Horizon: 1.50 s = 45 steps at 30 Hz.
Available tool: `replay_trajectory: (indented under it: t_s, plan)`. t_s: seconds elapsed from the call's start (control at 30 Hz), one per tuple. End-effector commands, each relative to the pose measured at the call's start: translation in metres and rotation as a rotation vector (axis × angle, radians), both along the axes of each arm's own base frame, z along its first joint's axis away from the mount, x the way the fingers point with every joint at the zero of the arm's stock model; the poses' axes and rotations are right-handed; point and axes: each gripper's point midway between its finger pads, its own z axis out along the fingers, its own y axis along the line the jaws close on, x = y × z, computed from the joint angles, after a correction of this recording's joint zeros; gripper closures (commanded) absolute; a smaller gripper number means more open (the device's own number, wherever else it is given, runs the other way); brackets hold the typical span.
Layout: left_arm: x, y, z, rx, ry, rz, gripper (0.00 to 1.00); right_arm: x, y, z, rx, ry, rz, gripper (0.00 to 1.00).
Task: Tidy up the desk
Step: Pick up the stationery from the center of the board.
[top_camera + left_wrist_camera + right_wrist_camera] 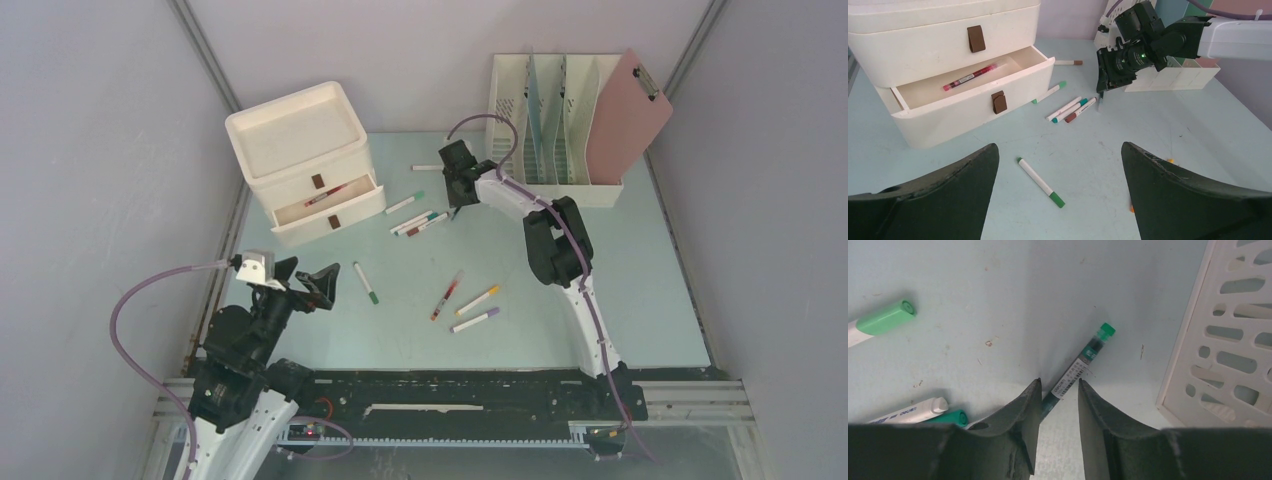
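Note:
The pale mint-green desk (600, 300) holds scattered markers. My right gripper (456, 196) points down near the file rack. In the right wrist view its narrowly open jaws (1060, 382) straddle a dark green pen (1083, 362) that touches the left finger, with a gap to the right finger. My left gripper (318, 280) hovers wide open and empty at the near left. A white marker with a green cap (1040, 182) lies between its fingers below. The cream drawer unit (300, 140) has its lower drawer open with a red pen (970, 77) inside.
Three markers (420, 222) lie beside the right gripper, with one more (405, 203) nearer the drawer and one (427, 167) behind. Red (446, 296), orange (477, 299) and purple (475, 320) markers lie mid-desk. The cream file rack (550, 130) holds a pink clipboard (628, 115).

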Motion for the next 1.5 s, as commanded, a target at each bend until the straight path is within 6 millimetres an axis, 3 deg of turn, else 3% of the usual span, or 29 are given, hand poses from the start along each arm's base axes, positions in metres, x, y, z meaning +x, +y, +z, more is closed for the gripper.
replay_trajectory:
  t_s: [0.0,0.23,0.4,0.43,0.53,0.63,0.87,1.03,1.23,1.33,1.47]
  plan:
    - [0.0,0.004,0.007,0.006,-0.031,0.016,0.0,0.001,-0.007,0.005,-0.002,-0.006,-0.022,0.61]
    - [-0.001,0.005,0.008,0.003,-0.035,0.018,0.0,-0.011,-0.012,-0.004,-0.005,0.047,0.009,0.76]
    - [-0.001,0.004,0.008,0.003,-0.034,0.017,0.0,-0.022,-0.02,-0.012,-0.016,0.077,0.04,0.74]
    - [-0.001,0.005,0.008,0.003,-0.036,0.017,0.0,-0.024,-0.022,-0.013,-0.017,0.08,0.045,0.77]
    - [-0.002,0.004,0.008,0.001,-0.037,0.014,0.0,-0.029,-0.022,-0.012,-0.02,0.082,0.081,1.0]
    - [-0.002,0.004,0.008,0.002,-0.035,0.013,0.0,-0.034,-0.019,-0.004,-0.012,0.063,0.124,1.0]
    - [-0.003,-0.005,0.009,-0.004,-0.036,-0.035,0.0,-0.048,-0.008,0.045,0.033,-0.027,0.254,1.0]
    - [-0.011,-0.026,0.014,-0.035,-0.052,-0.155,0.0,-0.081,0.003,0.083,0.151,-0.035,0.394,1.0]
    - [-0.024,-0.074,0.021,-0.261,-0.036,-0.41,0.0,-0.152,0.006,0.143,0.355,-0.044,0.621,1.0]
    - [-0.031,-0.095,0.028,-0.43,-0.003,-0.534,0.0,-0.188,-0.004,0.181,0.489,-0.068,0.722,1.0]
    - [-0.032,-0.106,0.05,-0.595,-0.073,-0.608,0.0,-0.231,-0.022,0.222,0.714,-0.09,0.863,1.0]
